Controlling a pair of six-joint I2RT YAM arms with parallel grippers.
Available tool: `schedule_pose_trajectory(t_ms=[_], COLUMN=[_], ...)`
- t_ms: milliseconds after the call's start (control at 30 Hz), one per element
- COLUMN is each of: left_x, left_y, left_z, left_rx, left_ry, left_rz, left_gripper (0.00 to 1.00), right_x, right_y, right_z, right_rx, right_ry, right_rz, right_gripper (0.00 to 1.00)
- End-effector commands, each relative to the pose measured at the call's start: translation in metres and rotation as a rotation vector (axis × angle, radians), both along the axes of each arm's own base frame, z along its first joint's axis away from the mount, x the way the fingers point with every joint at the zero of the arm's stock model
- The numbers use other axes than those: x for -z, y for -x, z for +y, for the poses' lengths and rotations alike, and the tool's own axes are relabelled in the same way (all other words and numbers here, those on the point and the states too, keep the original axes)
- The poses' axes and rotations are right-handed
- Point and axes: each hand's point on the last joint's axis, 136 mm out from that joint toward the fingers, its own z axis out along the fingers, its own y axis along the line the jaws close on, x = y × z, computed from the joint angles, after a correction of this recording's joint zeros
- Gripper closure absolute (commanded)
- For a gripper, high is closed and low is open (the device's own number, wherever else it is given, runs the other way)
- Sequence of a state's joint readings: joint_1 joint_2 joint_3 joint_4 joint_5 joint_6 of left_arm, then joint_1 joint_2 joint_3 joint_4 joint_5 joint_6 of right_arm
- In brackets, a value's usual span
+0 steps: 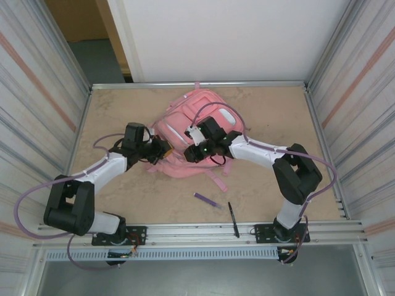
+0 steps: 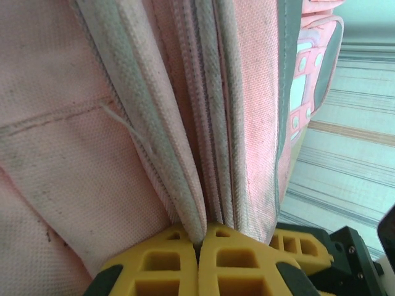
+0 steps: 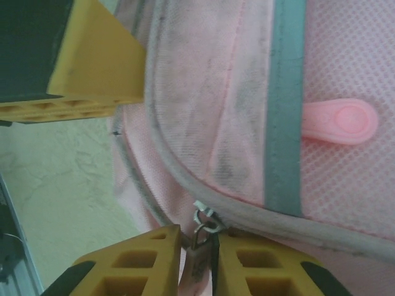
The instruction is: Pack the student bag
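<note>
Up close, left end effector (image 2: 199,244) pinches student bag (image 1: 185,108); right end effector (image 3: 197,248) seemingly clamps zip pull (image 3: 202,226).

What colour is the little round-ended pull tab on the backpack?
Pink, like the backpack itself; the pull tab shows best in the right wrist view.

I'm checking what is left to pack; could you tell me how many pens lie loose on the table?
2. A purple pen lies on the near side of the student bag; a black pen right of it, by the front rail. More may hide under the bag.
</note>
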State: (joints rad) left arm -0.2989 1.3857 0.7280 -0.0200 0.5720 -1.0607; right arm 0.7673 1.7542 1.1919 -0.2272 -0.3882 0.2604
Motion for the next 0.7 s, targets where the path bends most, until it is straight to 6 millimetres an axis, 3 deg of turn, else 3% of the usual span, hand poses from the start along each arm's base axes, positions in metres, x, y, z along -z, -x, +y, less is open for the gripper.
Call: schedule_pose_trajectory(t_ms=[0,67,200,233,267,333,400,567,667], left_x=[-0.017,-0.014,-0.005,-0.001,0.003,0.011,0.018,0.016,0.006], left_y=[0.0,-0.002,0.0,0.001,0.002,0.006,0.012,0.02,0.023], left_z=[-0.024,-0.024,-0.03,-0.03,-0.028,-0.021,-0.01,0.005,0.01], left_rx=[0.078,0.081,0.082,0.085,0.084,0.095,0.111,0.161,0.222], left_ry=[0.071,0.049,0.085,0.088,0.08,0.023,-0.067,-0.178,-0.302], left_rz=[-0.038,-0.042,-0.022,-0.018,-0.016,-0.017,-0.01,-0.048,-0.093], left_gripper=[1.0,1.0,1.0,0.99,0.9,0.71,0.61,0.54,0.52], right_x=[-0.029,-0.035,-0.035,-0.036,-0.037,-0.036,-0.032,-0.02,-0.023], right_y=[0.018,0.023,0.013,0.011,0.012,0.014,0.015,0.031,0.035], right_z=[0.023,0.034,0.043,0.044,0.044,0.038,0.029,0.005,-0.014], right_rx=[0.027,0.035,0.052,0.042,0.028,0.018,0.025,0.02,0.035], right_ry=[-0.089,-0.141,-0.152,-0.148,-0.145,-0.125,-0.104,-0.052,-0.022], right_rz=[0.057,0.101,0.129,0.13,0.123,0.097,0.087,0.104,0.09], right_gripper=[0.81,0.81,0.79,0.75,0.71,0.66,0.62,0.51,0.48])
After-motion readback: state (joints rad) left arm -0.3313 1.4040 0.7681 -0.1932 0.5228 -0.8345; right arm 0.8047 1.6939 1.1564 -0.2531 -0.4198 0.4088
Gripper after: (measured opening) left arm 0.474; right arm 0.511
